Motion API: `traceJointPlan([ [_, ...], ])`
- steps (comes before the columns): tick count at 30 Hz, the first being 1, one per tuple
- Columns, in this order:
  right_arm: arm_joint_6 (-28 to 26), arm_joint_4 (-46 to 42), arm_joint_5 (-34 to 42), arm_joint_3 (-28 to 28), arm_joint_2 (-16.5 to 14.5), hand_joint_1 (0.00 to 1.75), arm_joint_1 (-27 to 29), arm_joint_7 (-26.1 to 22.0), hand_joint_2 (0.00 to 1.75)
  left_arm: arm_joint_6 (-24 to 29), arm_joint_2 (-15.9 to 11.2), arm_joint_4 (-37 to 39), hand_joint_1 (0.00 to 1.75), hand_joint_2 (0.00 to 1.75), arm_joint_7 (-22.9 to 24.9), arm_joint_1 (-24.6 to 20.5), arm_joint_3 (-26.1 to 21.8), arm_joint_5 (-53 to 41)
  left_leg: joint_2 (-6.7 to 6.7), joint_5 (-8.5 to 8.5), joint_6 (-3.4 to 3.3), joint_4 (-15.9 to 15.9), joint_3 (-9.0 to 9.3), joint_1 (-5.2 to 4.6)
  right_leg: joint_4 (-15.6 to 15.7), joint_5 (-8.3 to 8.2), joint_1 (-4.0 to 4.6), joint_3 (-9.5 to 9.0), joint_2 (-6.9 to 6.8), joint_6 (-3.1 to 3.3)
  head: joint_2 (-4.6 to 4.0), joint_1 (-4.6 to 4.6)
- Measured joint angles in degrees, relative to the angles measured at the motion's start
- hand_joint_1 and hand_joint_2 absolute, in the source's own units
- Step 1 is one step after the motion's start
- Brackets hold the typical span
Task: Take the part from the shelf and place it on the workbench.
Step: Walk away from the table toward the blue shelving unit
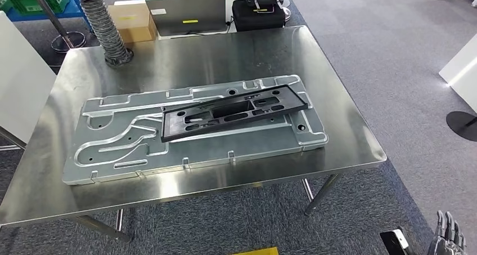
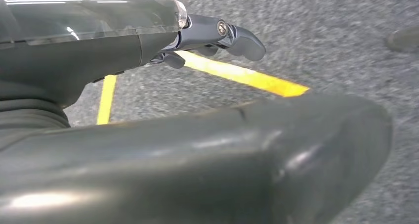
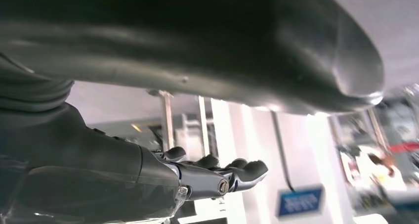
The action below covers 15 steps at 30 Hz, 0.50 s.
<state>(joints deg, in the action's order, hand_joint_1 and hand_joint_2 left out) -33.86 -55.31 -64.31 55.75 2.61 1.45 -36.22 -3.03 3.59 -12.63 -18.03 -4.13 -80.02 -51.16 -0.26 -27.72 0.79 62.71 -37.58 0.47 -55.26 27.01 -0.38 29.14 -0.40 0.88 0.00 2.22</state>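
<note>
black part (image 1: 233, 112) flat on grey plate (image 1: 112, 148), mid workbench (image 1: 349, 137), looks placed. both hands hang empty: right hand (image 1: 448, 232) fingers loosely apart, left hand (image 2: 217, 36) same.

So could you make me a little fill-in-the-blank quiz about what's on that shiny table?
1. The long black plastic frame lies on top of the grey ____ plate.
2. That plate rests on the stainless steel ____.
3. The ribbed grey hose stands at the table's far ____ corner.
4. The robot's right hand holds ____.

Missing words: metal; table; left; nothing
</note>
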Motion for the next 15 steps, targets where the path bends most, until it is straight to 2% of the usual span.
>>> traceJointPlan([
  [1, -0.2, 1.78, -0.92, 1.02, -0.08, 0.0, -0.12, -0.1, 0.0, -0.08, 0.05, 0.0, 0.0, 0.0, -0.05, 0.08, 0.0, -0.05, 0.01, -3.12, 0.14, 3.69, -0.98, 0.02, -0.03, -0.58, 0.07, 0.79, -0.02, 0.24, 0.0, 0.01],
  [2, -0.44, 3.64, -1.8, 2.04, -0.13, 0.0, -0.27, -0.16, 0.0, -0.17, 0.1, 0.0, 0.0, 0.0, -0.09, 0.13, 0.0, -0.15, 0.01, -5.37, 0.27, 7.38, -1.67, 0.06, -0.14, -1.12, 0.17, 1.57, -0.05, 0.31, 0.0, 0.0],
  [3, -0.75, 5.7, -2.73, 3.1, -0.17, 0.0, -0.46, -0.11, 0.0, -0.23, 0.12, 0.0, 0.0, 0.0, -0.15, 0.15, 0.0, -0.24, 0.01, -6.3, 0.36, 10.01, -1.74, 0.07, -0.28, -1.66, 0.25, 2.36, -0.08, 0.33, 0.0, -0.01],
  [4, -1.03, 7.91, -3.65, 4.22, -0.17, 0.0, -0.72, 0.08, 0.0, -0.29, 0.13, 0.0, 0.0, 0.0, -0.22, 0.16, 0.0, -0.32, 0.01, -5.92, 0.4, 10.87, -0.95, 0.07, -0.46, -2.14, 0.32, 3.16, -0.1, 0.29, 0.0, 0.0],
  [5, -1.2, 10.12, -4.45, 5.28, -0.12, 0.0, -1.0, 0.52, 0.0, -0.32, 0.13, 0.0, 0.0, 0.0, -0.26, 0.16, 0.0, -0.4, 0.01, -4.59, 0.36, 9.61, 0.85, 0.07, -0.71, -2.57, 0.35, 3.92, -0.1, 0.21, 0.0, -0.01],
  [6, -1.27, 12.33, -5.16, 6.26, -0.07, 0.0, -1.3, 1.15, 0.0, -0.34, 0.13, 0.0, 0.0, 0.0, -0.29, 0.13, 0.0, -0.44, 0.01, -3.09, 0.23, 6.35, 3.7, 0.07, -1.06, -2.95, 0.37, 4.67, -0.09, 0.1, 0.0, 0.0],
  [8, -0.99, 17.05, -6.35, 8.1, 0.01, 0.0, -1.87, 3.32, 0.0, -0.38, 0.13, 0.0, 0.0, 0.0, -0.31, -0.07, 0.01, -0.49, 0.0, -2.32, -0.27, -2.05, 9.73, -0.14, -1.85, -3.56, 0.48, 5.82, -0.07, -0.29, 0.0, 0.0],
  [9, -0.65, 19.35, -6.95, 8.79, 0.01, 0.0, -2.12, 4.75, 0.0, -0.39, 0.15, 0.0, 0.0, 0.0, -0.32, -0.15, 0.02, -0.52, 0.0, -2.61, -0.56, -4.99, 11.53, -0.25, -2.14, -3.87, 0.53, 6.11, -0.08, -0.56, 0.0, 0.0],
  [10, -0.16, 21.68, -7.63, 9.42, 0.01, 0.0, -2.36, 6.48, 0.0, -0.41, 0.2, 0.0, 0.0, 0.0, -0.34, -0.19, 0.02, -0.55, 0.0, -3.01, -0.86, -6.42, 12.21, -0.39, -2.25, -4.23, 0.53, 6.22, -0.08, -0.86, 0.0, 0.0],
  [12, 1.11, 25.78, -8.88, 10.24, -0.04, 0.0, -2.68, 9.81, 0.0, -0.43, 0.39, 0.0, 0.0, 0.0, -0.37, -0.13, 0.02, -0.59, 0.14, -2.26, -1.58, -6.86, 11.74, -0.34, -2.21, -4.87, 0.43, 6.29, 0.03, -1.54, -0.01, -0.01],
  [13, 1.74, 27.58, -9.43, 10.58, -0.09, 0.0, -2.75, 11.29, 0.0, -0.42, 0.55, 0.0, 0.0, 0.0, -0.37, -0.13, 0.02, -0.59, 0.29, -1.67, -2.02, -6.98, 11.34, -0.24, -2.65, -4.2, 0.33, 6.56, 0.15, -1.89, -0.01, -0.01],
  [14, 2.28, 29.18, -9.9, 10.84, -0.15, 0.0, -2.78, 12.48, 0.0, -0.41, 0.68, 0.0, 0.0, 0.0, -0.38, -0.12, 0.02, -0.6, 0.45, -0.96, -2.4, -7.17, 10.81, -0.12, -3.93, -2.44, 0.23, 7.06, 0.28, -2.24, -0.01, -0.01],
  [15, 2.86, 30.58, -10.4, 11.05, -0.18, 0.0, -2.85, 13.62, 0.0, -0.4, 0.84, 0.0, 0.0, 0.0, -0.38, -0.09, 0.02, -0.61, 0.6, -0.26, -2.64, -7.27, 10.11, -0.01, -6.38, 0.32, 0.02, 7.84, 0.37, -2.56, -0.01, -0.01],
])
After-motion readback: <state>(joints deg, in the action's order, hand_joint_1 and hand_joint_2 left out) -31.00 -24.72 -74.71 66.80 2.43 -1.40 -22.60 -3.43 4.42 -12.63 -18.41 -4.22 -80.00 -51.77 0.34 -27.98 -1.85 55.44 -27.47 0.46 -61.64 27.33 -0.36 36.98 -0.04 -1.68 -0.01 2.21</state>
